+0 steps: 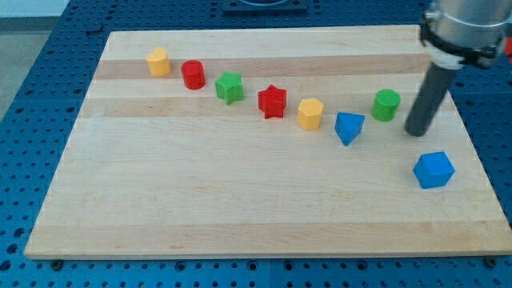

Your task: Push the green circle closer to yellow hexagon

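A pale wooden board lies on a blue perforated bench, and it bears all the blocks. The green circle is a short, bright green cylinder standing upright near the view's right edge of the board. My tip rests on the board just to the circle's right and slightly lower in the view, close but apart from it; the rod has no jaws to open or close and holds nothing. To the circle's left sits a blue block, angular in shape, and just beyond that the yellow hexagon. Farther left, in a line rising toward the view's top left, come a red star, a green star, a red cylinder and a second yellow block. A blue cube lies below my tip.
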Action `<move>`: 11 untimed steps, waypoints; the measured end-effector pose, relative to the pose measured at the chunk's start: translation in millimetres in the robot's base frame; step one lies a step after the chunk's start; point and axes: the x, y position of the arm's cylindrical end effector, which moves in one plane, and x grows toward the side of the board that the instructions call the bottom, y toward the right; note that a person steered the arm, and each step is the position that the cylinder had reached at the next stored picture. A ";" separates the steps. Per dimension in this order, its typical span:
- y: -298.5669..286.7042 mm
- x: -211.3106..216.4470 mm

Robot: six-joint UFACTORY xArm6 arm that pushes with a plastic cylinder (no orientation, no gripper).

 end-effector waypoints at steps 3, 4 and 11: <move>-10.5 -31.4; -28.3 -33.1; -118.4 -76.3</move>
